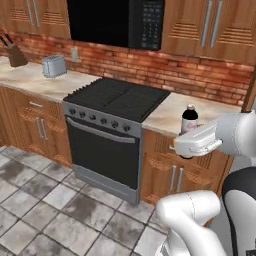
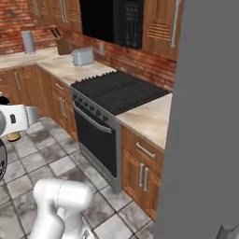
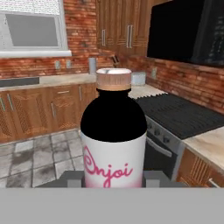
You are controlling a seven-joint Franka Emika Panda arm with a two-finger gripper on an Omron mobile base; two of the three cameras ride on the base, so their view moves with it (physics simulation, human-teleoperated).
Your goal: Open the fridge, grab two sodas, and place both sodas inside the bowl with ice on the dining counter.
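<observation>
So the tool (image 3: 113,177) is clamped on a soda (image 3: 114,140), a dark bottle rather than a can, meaning the carrying step; next it needs hauling to the bowl on the dining table.

Dark soda bottle (image 3: 113,135) with white-pink label, upright, fridge (image 2: 205,130) open.

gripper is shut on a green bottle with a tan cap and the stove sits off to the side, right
Not quite: the bottle is dark with a white label in pink script, not green, as the hand view shows. The gripper is shut on it, its cap is tan, and the stove does sit to the side.
</observation>
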